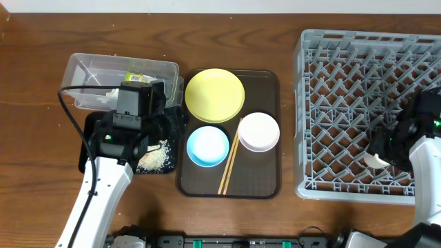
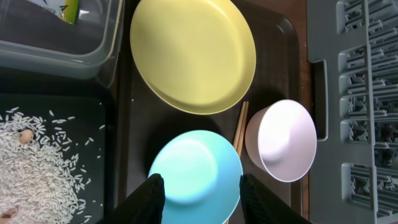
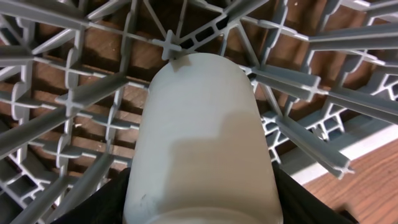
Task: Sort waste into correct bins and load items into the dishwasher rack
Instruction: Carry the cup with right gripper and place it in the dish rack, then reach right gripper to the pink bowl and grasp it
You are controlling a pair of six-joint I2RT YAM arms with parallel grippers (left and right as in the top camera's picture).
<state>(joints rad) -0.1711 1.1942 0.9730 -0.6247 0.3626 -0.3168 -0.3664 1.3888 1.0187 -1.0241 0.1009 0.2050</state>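
Two arms on two jobs here, so we'll go camera by camera.

Overhead: our left fingers hang about where the black tray meets the brown serving tray. The rice scraps lie in the black tray just beside them. The snack wrapper is in the clear tub a bit further off, so the waste looks split by type. Our right fingers are down in the dishwasher rack with the pale cup.

Left wrist: the fingers are spread apart with nothing in them, and the blue bowl shows right between the tips, so we reckon that's the next pick. We can't tell whether they touch its rim. The chopsticks lie just past the right-hand finger, squeezed in next to the white bowl, and the yellow plate is just ahead. It's a tight spot, so something could easily get nudged.

Right wrist: the fingers are opening around the cup's sides, with the cup pointing into the lattice and its far end right at a crossing of the pegs. Whether it's touching there, we can't say. Our guess is it's let go this way so it can slot down between them. Pegs crowd every side of the fingers, so there's not much wiggle room.
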